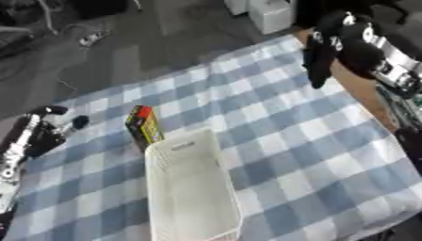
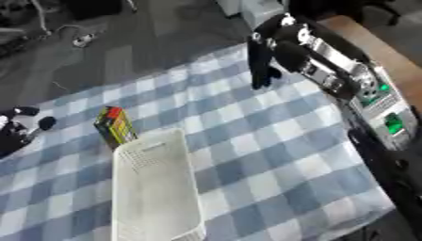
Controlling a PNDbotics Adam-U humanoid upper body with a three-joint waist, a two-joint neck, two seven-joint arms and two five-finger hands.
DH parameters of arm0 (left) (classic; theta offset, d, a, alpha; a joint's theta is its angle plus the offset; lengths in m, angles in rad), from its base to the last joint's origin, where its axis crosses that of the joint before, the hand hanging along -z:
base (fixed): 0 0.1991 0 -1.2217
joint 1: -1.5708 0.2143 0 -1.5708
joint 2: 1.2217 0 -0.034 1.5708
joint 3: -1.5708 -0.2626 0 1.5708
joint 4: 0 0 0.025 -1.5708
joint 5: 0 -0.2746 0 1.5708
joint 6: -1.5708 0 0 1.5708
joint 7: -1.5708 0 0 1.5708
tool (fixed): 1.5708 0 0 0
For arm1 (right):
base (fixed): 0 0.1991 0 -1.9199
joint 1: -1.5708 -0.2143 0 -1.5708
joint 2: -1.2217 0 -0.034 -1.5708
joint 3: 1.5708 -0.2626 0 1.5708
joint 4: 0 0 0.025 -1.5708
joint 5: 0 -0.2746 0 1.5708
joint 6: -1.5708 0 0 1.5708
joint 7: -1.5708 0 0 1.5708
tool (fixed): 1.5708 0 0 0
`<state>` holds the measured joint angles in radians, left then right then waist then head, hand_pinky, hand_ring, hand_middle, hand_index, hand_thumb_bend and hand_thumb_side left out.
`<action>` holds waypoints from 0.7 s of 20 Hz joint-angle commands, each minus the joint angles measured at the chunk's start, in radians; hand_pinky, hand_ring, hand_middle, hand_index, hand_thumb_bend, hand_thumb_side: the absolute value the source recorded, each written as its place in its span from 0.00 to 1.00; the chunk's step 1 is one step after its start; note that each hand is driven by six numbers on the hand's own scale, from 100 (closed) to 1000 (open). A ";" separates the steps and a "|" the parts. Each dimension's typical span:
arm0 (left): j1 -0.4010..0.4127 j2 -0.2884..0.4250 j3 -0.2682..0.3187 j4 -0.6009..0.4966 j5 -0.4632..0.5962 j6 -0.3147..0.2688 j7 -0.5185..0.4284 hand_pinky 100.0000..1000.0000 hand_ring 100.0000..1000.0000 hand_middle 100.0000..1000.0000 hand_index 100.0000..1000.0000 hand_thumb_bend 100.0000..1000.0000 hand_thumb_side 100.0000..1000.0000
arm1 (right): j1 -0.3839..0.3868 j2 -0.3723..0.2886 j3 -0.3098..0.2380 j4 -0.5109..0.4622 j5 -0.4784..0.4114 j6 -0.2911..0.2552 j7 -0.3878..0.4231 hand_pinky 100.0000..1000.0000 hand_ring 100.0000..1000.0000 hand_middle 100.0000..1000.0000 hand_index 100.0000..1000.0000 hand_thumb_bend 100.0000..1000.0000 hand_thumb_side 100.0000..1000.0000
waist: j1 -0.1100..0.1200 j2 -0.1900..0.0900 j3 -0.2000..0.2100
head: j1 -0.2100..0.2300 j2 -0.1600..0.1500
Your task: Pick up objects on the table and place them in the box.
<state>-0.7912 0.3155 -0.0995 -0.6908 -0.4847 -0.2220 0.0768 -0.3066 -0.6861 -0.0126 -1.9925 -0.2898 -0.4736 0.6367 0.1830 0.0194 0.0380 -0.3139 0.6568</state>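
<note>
white box (image 1: 194,197), blue-and-white checked tablecloth (image 1: 313,136), yellow, red and black carton (image 1: 143,126)

A: What covers the table?

B: A cloth (image 1: 313,141) in blue and white checks, matt and soft-looking, lying mostly flat.

A: And the box?

B: The box (image 1: 191,188) is white plastic, smooth, with perforated walls. Just beside its far end stands a carton (image 1: 143,126), glossy printed card in black, yellow and red.

A: The robot?

B: The right hand (image 1: 321,52) is matt black; its arm (image 2: 329,66) shows shiny silver metal. The left hand (image 1: 41,136) is black too. At far right, a bare table edge (image 2: 371,42) looks like brown wood.
</note>
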 commanded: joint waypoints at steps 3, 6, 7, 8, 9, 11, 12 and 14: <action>-0.037 0.011 -0.004 -0.009 -0.034 -0.005 -0.011 0.39 0.40 0.72 0.78 0.85 0.76 | -0.024 -0.010 -0.007 -0.007 -0.013 -0.132 0.140 0.00 0.21 0.32 0.44 0.00 1.00 | -0.006 -0.010 -0.004 | -0.029 -0.018; -0.043 0.006 -0.005 -0.007 -0.052 -0.007 -0.013 0.39 0.40 0.72 0.78 0.85 0.76 | -0.026 -0.010 -0.006 -0.007 -0.016 -0.131 0.143 0.00 0.21 0.32 0.44 0.00 1.00 | -0.006 -0.010 -0.005 | -0.031 -0.017; -0.044 0.004 -0.006 -0.006 -0.056 -0.008 -0.014 0.39 0.40 0.72 0.78 0.85 0.76 | -0.026 -0.010 -0.006 -0.007 -0.016 -0.131 0.144 0.00 0.21 0.32 0.44 0.00 1.00 | -0.006 -0.009 -0.005 | -0.033 -0.018; -0.045 0.003 -0.007 -0.006 -0.060 -0.009 -0.015 0.39 0.40 0.72 0.78 0.85 0.76 | -0.027 -0.010 -0.006 -0.007 -0.017 -0.131 0.144 0.00 0.21 0.32 0.44 0.00 1.00 | -0.006 -0.009 -0.006 | -0.035 -0.019; -0.046 0.001 -0.009 -0.006 -0.062 -0.011 -0.017 0.39 0.40 0.72 0.78 0.85 0.77 | -0.027 -0.010 -0.006 -0.007 -0.018 -0.131 0.145 0.00 0.21 0.32 0.44 0.00 1.00 | -0.006 -0.009 -0.006 | -0.037 -0.019; -0.050 -0.002 -0.011 -0.006 -0.065 -0.014 -0.022 0.40 0.41 0.72 0.78 0.84 0.77 | -0.028 -0.010 -0.006 -0.007 -0.018 -0.130 0.145 0.00 0.21 0.32 0.44 0.00 1.00 | -0.005 -0.009 -0.007 | -0.035 -0.020; -0.051 -0.002 -0.013 -0.007 -0.066 -0.016 -0.025 0.40 0.41 0.72 0.78 0.84 0.77 | -0.028 -0.010 -0.006 -0.007 -0.019 -0.130 0.146 0.00 0.21 0.32 0.44 0.00 1.00 | -0.005 -0.009 -0.007 | -0.032 -0.020; -0.055 -0.002 -0.017 -0.012 -0.064 -0.021 -0.033 0.40 0.41 0.72 0.78 0.84 0.77 | -0.029 -0.010 -0.006 -0.007 -0.020 -0.128 0.147 0.00 0.21 0.32 0.44 0.00 1.00 | -0.004 -0.010 -0.009 | -0.020 -0.023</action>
<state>-0.8200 0.2973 -0.1152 -0.6890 -0.5448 -0.2397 0.0495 -0.3206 -0.6856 -0.0125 -1.9926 -0.3040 -0.4664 0.6438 0.1856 0.0196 0.0284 -0.3417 0.6481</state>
